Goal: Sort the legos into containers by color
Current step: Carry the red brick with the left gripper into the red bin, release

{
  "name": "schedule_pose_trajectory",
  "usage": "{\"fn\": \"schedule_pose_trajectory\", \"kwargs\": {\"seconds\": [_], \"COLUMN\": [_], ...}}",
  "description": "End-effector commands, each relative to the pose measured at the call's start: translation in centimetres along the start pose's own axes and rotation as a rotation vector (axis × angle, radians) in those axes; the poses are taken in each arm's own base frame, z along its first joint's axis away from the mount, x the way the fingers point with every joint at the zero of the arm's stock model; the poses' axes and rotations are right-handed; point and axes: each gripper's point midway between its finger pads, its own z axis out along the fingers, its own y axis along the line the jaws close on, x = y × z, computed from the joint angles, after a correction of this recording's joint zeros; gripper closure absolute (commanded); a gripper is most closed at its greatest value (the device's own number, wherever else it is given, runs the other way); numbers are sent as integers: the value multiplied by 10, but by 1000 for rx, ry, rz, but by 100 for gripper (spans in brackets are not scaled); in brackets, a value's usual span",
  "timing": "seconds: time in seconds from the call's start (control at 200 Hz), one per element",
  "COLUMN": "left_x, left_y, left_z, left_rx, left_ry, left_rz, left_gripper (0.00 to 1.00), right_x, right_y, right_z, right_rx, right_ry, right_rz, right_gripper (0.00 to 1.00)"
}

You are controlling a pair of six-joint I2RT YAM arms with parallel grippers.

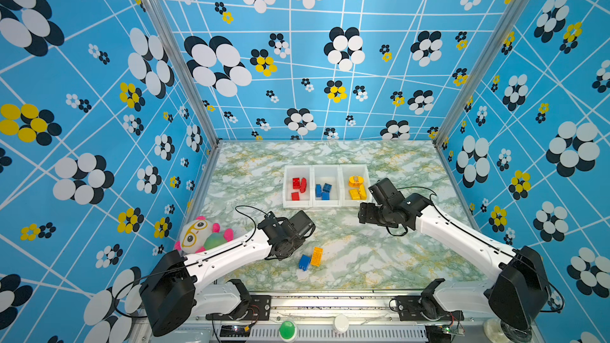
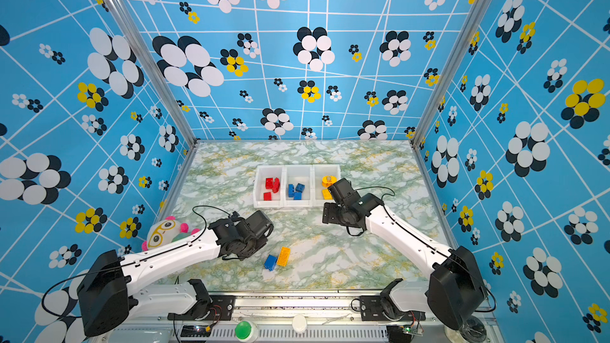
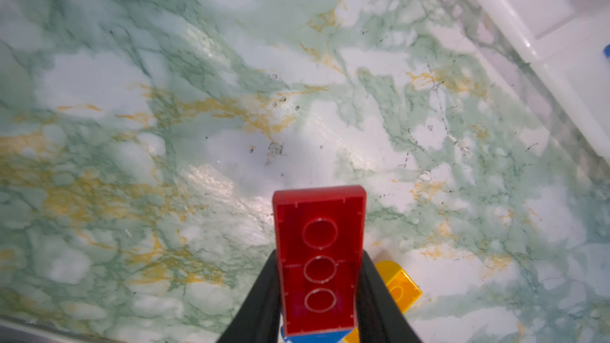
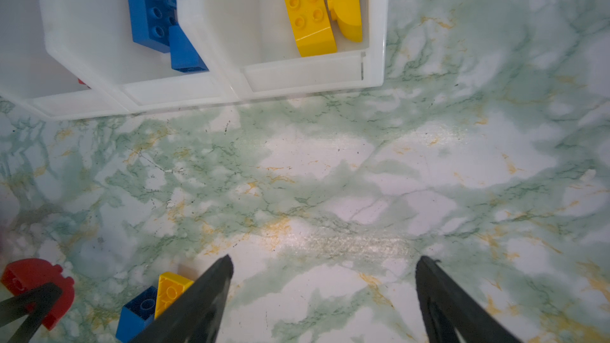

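The left gripper [image 3: 321,259] is clamped on a glossy red brick [image 3: 318,212]. Its hollow underside, with three rings in a row, faces the wrist camera, and its long axis runs straight out past the fingertips. A blue brick [image 3: 313,336] and a yellow brick [image 3: 401,287] lie just beside those jaws. The right gripper [image 4: 325,260] stands wide over the marbled tabletop [image 4: 330,166], with the containers [image 4: 297,74] ahead of its tips.

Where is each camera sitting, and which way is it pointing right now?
Both top views: high above the near edge, looking down at the table, bins, left arm and right arm.
Left wrist: above the left claw, looking past its red brick at the table.
Right wrist: above the open right claw, facing the bins.
Shared: both wrist views show the loose yellow brick.
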Motion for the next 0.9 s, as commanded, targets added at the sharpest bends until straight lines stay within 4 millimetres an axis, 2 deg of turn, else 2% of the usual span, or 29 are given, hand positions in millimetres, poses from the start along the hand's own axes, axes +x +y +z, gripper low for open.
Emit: {"fn": "schedule_pose_trajectory", "kwargs": {"seconds": [0.0, 0.23, 0.505, 0.61, 0.9], "left_x": [-22, -55, -102, -117, -144], "left_y": [0, -34, -88, -103, -129], "left_z": [-13, -17, -22, -15, 29], "left_rx": [-13, 55, 128, 129, 77], "left_ry": [-61, -59, -97, -107, -91], "left_rz": [97, 225, 377, 407, 461], "left_gripper": [79, 79, 79, 79, 79], "right_x": [-6, -5, -6, -6, -6], "right_y": [4, 3, 4, 4, 5], "right_z": [-13, -15, -16, -16, -15], "right_rx": [-18, -19, -24, -26, -27], "right_ry": [-35, -36, -38, -38, -37], "right_rz": [-2, 1, 6, 7, 7], "right_gripper": [11, 11, 11, 11, 11]}}
